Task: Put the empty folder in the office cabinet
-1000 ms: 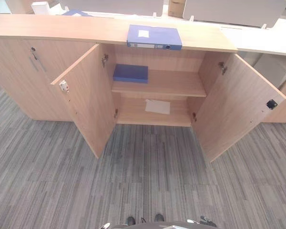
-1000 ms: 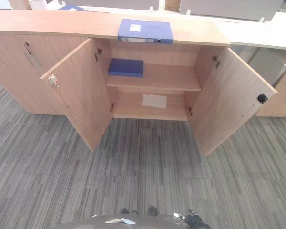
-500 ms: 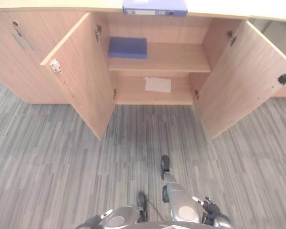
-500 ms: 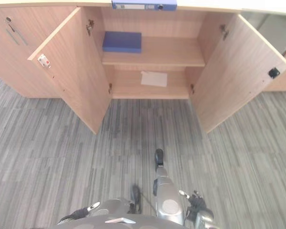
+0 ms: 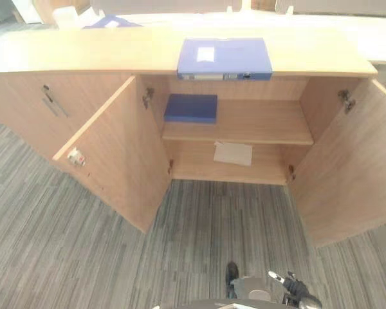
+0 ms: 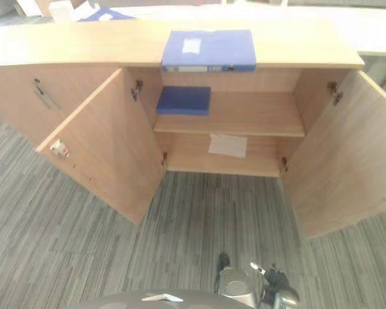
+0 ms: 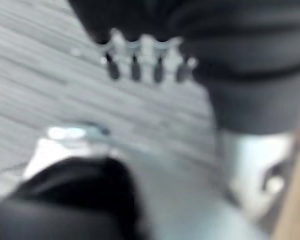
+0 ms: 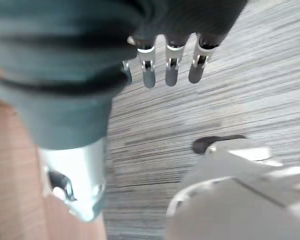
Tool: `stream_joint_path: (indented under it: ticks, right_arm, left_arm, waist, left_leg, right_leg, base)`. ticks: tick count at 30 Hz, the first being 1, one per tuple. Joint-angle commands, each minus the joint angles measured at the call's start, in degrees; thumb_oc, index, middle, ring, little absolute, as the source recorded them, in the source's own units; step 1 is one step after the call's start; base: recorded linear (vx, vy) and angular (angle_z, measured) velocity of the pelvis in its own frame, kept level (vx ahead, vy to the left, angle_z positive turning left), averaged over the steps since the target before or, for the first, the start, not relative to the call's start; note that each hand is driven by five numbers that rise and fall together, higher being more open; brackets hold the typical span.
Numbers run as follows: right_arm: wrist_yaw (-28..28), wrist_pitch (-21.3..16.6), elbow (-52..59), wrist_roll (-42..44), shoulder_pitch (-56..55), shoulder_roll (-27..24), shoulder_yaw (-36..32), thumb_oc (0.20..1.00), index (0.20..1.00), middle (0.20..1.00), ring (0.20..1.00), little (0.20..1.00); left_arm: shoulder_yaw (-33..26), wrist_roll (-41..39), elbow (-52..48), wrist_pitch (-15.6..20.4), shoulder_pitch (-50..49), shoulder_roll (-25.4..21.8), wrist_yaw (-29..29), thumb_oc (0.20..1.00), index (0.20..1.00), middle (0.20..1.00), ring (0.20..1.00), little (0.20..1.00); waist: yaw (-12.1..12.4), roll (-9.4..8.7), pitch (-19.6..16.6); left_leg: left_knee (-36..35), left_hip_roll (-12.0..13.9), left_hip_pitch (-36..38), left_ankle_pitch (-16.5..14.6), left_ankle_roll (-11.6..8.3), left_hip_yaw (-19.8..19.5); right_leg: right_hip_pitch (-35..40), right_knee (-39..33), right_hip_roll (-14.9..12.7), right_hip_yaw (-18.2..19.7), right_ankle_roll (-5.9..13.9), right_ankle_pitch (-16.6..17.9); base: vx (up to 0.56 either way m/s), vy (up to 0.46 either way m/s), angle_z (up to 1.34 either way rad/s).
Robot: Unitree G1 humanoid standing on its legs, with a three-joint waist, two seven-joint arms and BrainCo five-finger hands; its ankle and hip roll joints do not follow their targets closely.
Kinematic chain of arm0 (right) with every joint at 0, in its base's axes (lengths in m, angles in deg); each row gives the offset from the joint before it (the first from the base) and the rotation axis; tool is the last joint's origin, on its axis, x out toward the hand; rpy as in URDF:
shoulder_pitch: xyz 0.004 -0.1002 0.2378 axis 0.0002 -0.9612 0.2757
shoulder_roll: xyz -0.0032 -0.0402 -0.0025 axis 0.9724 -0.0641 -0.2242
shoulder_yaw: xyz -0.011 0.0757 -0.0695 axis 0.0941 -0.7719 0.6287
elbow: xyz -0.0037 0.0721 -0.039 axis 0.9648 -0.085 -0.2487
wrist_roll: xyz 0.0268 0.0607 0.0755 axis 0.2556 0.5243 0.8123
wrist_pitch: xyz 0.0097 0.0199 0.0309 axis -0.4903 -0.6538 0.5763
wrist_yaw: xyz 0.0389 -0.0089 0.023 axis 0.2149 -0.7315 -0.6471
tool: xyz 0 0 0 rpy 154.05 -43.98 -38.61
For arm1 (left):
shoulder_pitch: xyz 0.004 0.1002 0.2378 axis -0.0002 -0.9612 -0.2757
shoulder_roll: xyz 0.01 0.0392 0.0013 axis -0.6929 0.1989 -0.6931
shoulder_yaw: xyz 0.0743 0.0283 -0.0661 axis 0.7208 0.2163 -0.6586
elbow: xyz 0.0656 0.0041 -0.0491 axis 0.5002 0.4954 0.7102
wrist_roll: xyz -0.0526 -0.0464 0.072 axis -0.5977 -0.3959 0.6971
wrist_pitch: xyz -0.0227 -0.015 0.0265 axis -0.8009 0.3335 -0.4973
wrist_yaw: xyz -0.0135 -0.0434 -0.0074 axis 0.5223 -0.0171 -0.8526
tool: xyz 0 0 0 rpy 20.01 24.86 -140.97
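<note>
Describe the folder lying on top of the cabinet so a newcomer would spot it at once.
Find the long wooden cabinet with both doors open. On its top, above the open bay, lies the blue folder, larger and paler than the dark blue box on the shelf, with a white label.

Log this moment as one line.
folder: on cabinet top | doors: open | left hand: open, empty | right hand: open, empty

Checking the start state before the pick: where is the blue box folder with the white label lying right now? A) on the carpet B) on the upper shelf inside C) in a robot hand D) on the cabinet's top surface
D: the blue box folder lies flat on the cabinet top, above the open compartment; a smaller blue item occupies the upper shelf.
</note>
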Motion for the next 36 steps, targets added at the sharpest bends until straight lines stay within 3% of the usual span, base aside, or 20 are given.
stream_joint_path:
  ticks: [1, 2, 3, 5, 6, 8, 9, 11, 12, 14, 15, 19, 21, 27, 34, 36]
  right_arm:
    - [0.46, -0.93, 1.60, 1.71, 0.49, 0.11, 0.02, 1.000, 1.000, 1.000, 1.000, 1.000]
    - [0.61, -0.99, 1.91, 1.67, 0.53, -0.14, 0.19, 1.000, 1.000, 1.000, 1.000, 1.000]
    - [0.78, -1.35, 2.67, 1.60, 0.84, -0.68, 0.66, 1.000, 1.000, 1.000, 1.000, 1.000]
    - [0.96, -2.15, 3.42, 1.98, 1.25, -1.04, 1.56, 1.000, 1.000, 1.000, 1.000, 1.000]
    - [0.96, -2.15, 3.42, 1.98, 1.25, -1.04, 1.56, 1.000, 1.000, 1.000, 1.000, 1.000]
    - [-0.29, -2.02, 5.18, 3.59, 1.48, -1.15, 2.58, 1.000, 1.000, 1.000, 1.000, 1.000]
    - [-0.29, -2.02, 5.18, 3.59, 1.48, -1.15, 2.58, 1.000, 1.000, 1.000, 1.000, 1.000]
    - [-0.65, -3.09, 5.68, 4.34, 1.95, -1.12, 3.51, 1.000, 1.000, 1.000, 1.000, 1.000]
    - [-0.54, -3.31, 5.79, 4.88, 2.85, -0.87, 4.26, 1.000, 1.000, 1.000, 1.000, 1.000]
    - [-0.49, -3.33, 5.75, 4.97, 2.94, -0.83, 4.32, 1.000, 1.000, 1.000, 1.000, 1.000]
    - [-0.33, -3.65, 5.40, 5.57, 3.47, -0.56, 4.80, 1.000, 1.000, 1.000, 1.000, 1.000]
    - [-0.78, -4.64, 4.71, 7.28, 3.47, 0.17, 5.52, 1.000, 1.000, 1.000, 1.000, 1.000]
    - [-1.20, -4.72, 4.58, 7.65, 3.41, 0.50, 5.63, 1.000, 1.000, 1.000, 1.000, 1.000]
    - [-1.76, -4.73, 4.65, 8.90, 3.36, 1.63, 5.90, 1.000, 1.000, 1.000, 1.000, 1.000]
    - [-3.22, -5.03, 5.92, 9.31, 2.94, 2.78, 6.63, 1.000, 1.000, 1.000, 1.000, 1.000]
    - [-1.76, -4.17, 5.92, 2.50, 2.35, 0.33, 5.80, 1.000, 1.000, 1.000, 1.000, 1.000]
  left_arm:
    - [2.39, 2.40, -0.78, 1.09, 1.04, -0.93, -1.49, 1.000, 1.000, 1.000, 1.000, 1.000]
    - [2.59, 2.68, -0.72, 1.34, 1.09, -0.97, -1.81, 1.000, 1.000, 1.000, 1.000, 1.000]
    - [3.28, 2.35, -0.40, 1.95, 1.49, -0.90, -2.81, 1.000, 1.000, 1.000, 1.000, 1.000]
    - [3.62, 2.38, -0.37, 2.42, 2.15, -0.81, -3.47, 1.000, 1.000, 1.000, 1.000, 1.000]
    - [3.62, 2.38, -0.37, 2.42, 2.15, -0.81, -3.47, 1.000, 1.000, 1.000, 1.000, 1.000]
    - [4.02, 2.65, -0.95, 2.44, 2.76, -0.78, -4.20, 1.000, 1.000, 1.000, 1.000, 1.000]
    - [4.02, 2.65, -0.95, 2.44, 2.76, -0.78, -4.20, 1.000, 1.000, 1.000, 1.000, 1.000]
    - [3.82, 3.52, -0.98, 3.19, 2.98, -0.53, -4.83, 1.000, 1.000, 1.000, 1.000, 1.000]
    - [3.73, 4.67, -1.18, 3.93, 2.43, -0.55, -5.63, 1.000, 1.000, 1.000, 1.000, 1.000]
    - [3.71, 4.84, -1.15, 4.00, 2.41, -0.56, -5.71, 1.000, 1.000, 1.000, 1.000, 1.000]
    - [4.21, 5.31, -1.03, 4.44, 2.42, -0.64, -6.43, 1.000, 1.000, 1.000, 1.000, 1.000]
    - [5.82, 6.04, -1.04, 5.13, 2.36, -0.38, -7.75, 1.000, 1.000, 1.000, 1.000, 1.000]
    - [6.33, 6.02, -1.17, 5.37, 2.07, 0.01, -8.33, 1.000, 1.000, 1.000, 1.000, 1.000]
    - [7.63, 6.70, -1.85, 5.43, 2.48, 0.42, -9.97, 1.000, 1.000, 1.000, 1.000, 1.000]
    - [9.03, 10.12, -2.12, 9.91, 2.97, 0.46, -12.80, 1.000, 1.000, 1.000, 1.000, 1.000]
    - [5.57, 7.31, -4.47, 9.04, 6.57, -6.11, -8.67, 1.000, 1.000, 1.000, 1.000, 1.000]
  waist:
    - [0.43, -2.19, 0.94]
    - [0.48, -2.04, 0.64]
    - [0.73, -2.08, 0.08]
    - [1.36, -2.95, 0.31]
    - [1.36, -2.95, 0.31]
    - [2.49, -4.47, 1.26]
    - [2.49, -4.47, 1.26]
    - [4.61, -5.49, 2.80]
    - [6.02, -5.91, 3.44]
    - [6.12, -5.93, 3.49]
    - [6.54, -5.58, 3.41]
    - [7.15, -4.41, 3.32]
    - [7.32, -4.14, 3.19]
    - [7.22, -3.97, 2.73]
    - [6.83, -3.93, 2.63]
    - [3.97, -0.68, 2.40]
  left_leg:
    - [-3.29, 0.08, 2.44, -6.00, 5.05, 0.80]
    - [-2.20, 0.65, 2.03, -3.90, 4.13, 0.97]
    - [2.67, 1.85, -0.32, 0.71, 2.51, 1.54]
    - [11.13, 2.69, -5.37, 3.67, 2.02, 2.35]
    - [11.13, 2.69, -5.37, 3.67, 2.02, 2.35]
    - [21.34, 2.12, -13.97, 3.58, 2.95, 2.40]
    - [21.34, 2.12, -13.97, 3.58, 2.95, 2.40]
    - [23.63, -1.22, -22.11, 0.07, 5.39, 1.27]
    - [15.84, -2.91, -22.61, -3.26, 7.48, 1.29]
    - [15.02, -3.04, -22.44, -3.39, 7.58, 1.27]
    - [7.50, -3.71, -21.57, -3.45, 7.58, 0.56]
    - [-5.19, -3.82, -19.56, 1.55, 6.07, -0.47]
    - [-6.99, -3.97, -19.42, 3.17, 5.99, -0.68]
    - [-10.58, -4.17, -17.50, 4.03, 7.17, -0.50]
    - [-12.62, -4.22, -15.73, 3.50, 8.14, 0.84]
    - [-12.62, -3.21, -13.78, 2.60, 8.32, 4.21]
  right_leg:
    - [-4.61, -6.31, -1.51, 2.26, 7.75, 3.80]
    - [-4.34, -6.54, -1.04, 1.65, 7.24, 3.25]
    - [-3.34, -7.45, -0.31, 0.54, 5.97, 2.06]
    - [-1.59, -8.36, -0.21, 0.22, 4.63, 0.70]
    - [-1.59, -8.36, -0.21, 0.22, 4.63, 0.70]
    - [0.90, -8.98, -0.55, 0.79, 3.45, -0.62]
    - [0.90, -8.98, -0.55, 0.79, 3.45, -0.62]
    - [3.62, -9.31, -0.83, 2.29, 3.43, -1.66]
    - [5.09, -9.83, -0.52, 3.45, 4.30, -2.18]
    - [5.19, -9.86, -0.49, 3.54, 4.38, -2.21]
    - [5.59, -10.15, 0.33, 3.75, 4.88, -2.45]
    - [7.38, -11.43, 2.56, 4.53, 5.26, -3.21]
    - [7.85, -11.60, 3.04, 5.11, 5.31, -3.55]
    - [7.91, -11.46, 3.19, 5.41, 5.72, -3.47]
    - [7.19, -10.66, 2.04, 4.91, 6.91, -2.86]
    - [6.19, -7.08, 0.12, 3.77, 7.98, -3.81]
  base:
    - [0.17, -0.162, 0.22]
    - [0.24, -0.288, 0.07]
    - [0.19, -0.285, -0.10]
    - [0.12, -0.211, 0.03]
    - [0.07, -0.149, 0.19]
    - [0.04, -0.140, 0.26]
    - [0.04, -0.105, 0.14]
    - [0.11, -0.081, -0.12]
    - [0.13, -0.035, -0.27]
    - [0.10, 0.009, -0.55]
    - [0.11, 0.028, -0.72]
    - [0.10, 0.050, -0.31]
    - [0.08, 0.079, -0.19]
    - [0.03, 0.077, -0.08]
    - [-0.01, 0.092, -0.13]
    - [0.01, 0.374, -0.26]
